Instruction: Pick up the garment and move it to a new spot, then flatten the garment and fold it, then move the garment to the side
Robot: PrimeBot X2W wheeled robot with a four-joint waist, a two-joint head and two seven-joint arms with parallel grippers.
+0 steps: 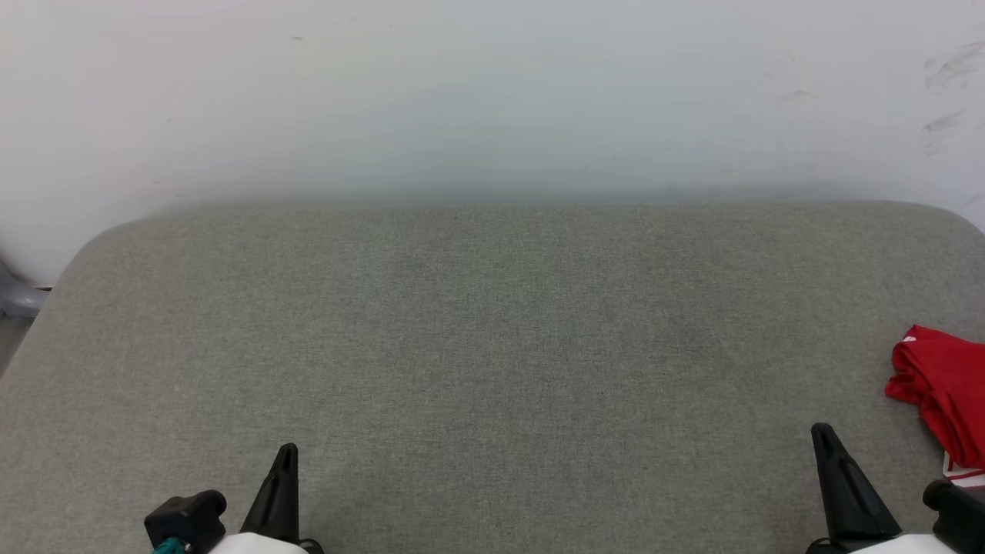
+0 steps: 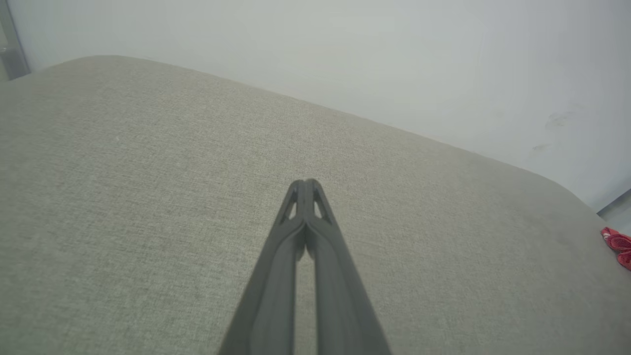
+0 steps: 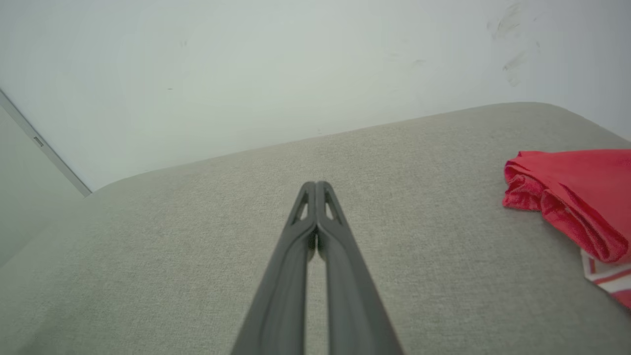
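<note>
You'll find the garment [image 1: 940,388] bunched into a crumpled red heap at the far right edge of the grey upholstered surface [image 1: 492,338], partly cut off by the edge of the head view. In the right wrist view its folds pile up loosely, and a strip of red-and-white striped trim [image 3: 605,277] pokes out beneath the red cloth on the near side. Your right gripper [image 1: 822,432] sits nearest to it, just to the left of the heap and apart from it, pointing away from you. Its two dark fingers are pressed together tip to tip above bare fabric. Your left gripper [image 1: 286,454] is well apart from the garment, low on the left side of the surface, and its jaws are likewise closed flat against each other, as the left wrist view shows plainly. Beyond the surface's rounded far edge stands a white wall [image 1: 492,92], with a few dark scuff marks [image 1: 953,68] at its upper right.
</note>
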